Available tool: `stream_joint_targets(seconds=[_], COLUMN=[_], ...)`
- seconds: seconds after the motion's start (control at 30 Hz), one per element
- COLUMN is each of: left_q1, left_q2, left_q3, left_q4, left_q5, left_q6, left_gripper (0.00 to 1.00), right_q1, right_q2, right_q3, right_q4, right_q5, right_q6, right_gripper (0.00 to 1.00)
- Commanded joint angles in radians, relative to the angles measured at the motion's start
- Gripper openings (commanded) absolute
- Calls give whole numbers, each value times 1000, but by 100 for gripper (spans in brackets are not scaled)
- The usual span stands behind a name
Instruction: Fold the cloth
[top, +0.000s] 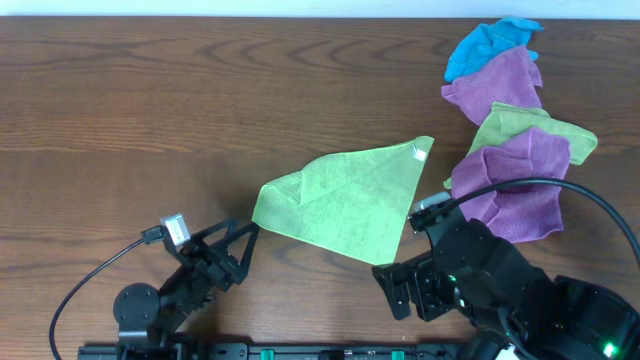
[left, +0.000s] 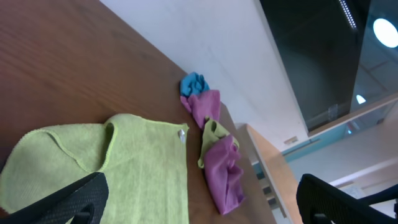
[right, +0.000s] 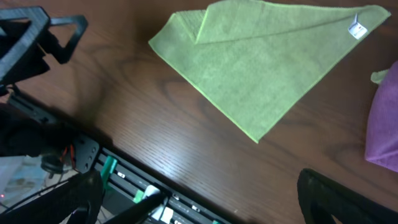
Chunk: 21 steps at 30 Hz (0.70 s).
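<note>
The lime-green cloth (top: 345, 200) lies folded into a triangle near the table's middle front, its white tag (top: 420, 152) at the upper right corner. It also shows in the left wrist view (left: 130, 162) and the right wrist view (right: 267, 62). My left gripper (top: 240, 245) is open and empty, just left of the cloth's left corner. My right gripper (top: 400, 285) is open and empty, raised above the table by the cloth's lower corner. Neither gripper touches the cloth.
A pile of cloths sits at the back right: a blue one (top: 485, 45), a purple one (top: 500, 85), another lime-green one (top: 530, 128) and a second purple one (top: 515, 185). The pile lies close to the right arm. The table's front rail (right: 155, 193) is below.
</note>
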Motion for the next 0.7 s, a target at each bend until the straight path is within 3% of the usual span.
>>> stream_joint_targets(seconds=[0.0, 0.3, 0.47, 0.67], left_q1=[-17, -85, -192, -375], left_q2=[89, 590, 888, 1222], left_q3=[0, 124, 317, 580], left_q4=[11, 192, 151, -32], left_q5=[-26, -36, -138, -413], left_q6=[53, 303, 472, 668], left_gripper=[96, 96, 96, 96], right_q1=[8, 8, 6, 6], right_q2=[-3, -4, -19, -82], right_q3=[2, 2, 2, 2], right_q4=[15, 37, 49, 48], right_q5=[15, 74, 142, 193], right_q6=[7, -3, 1, 2], right_gripper=[99, 99, 99, 99])
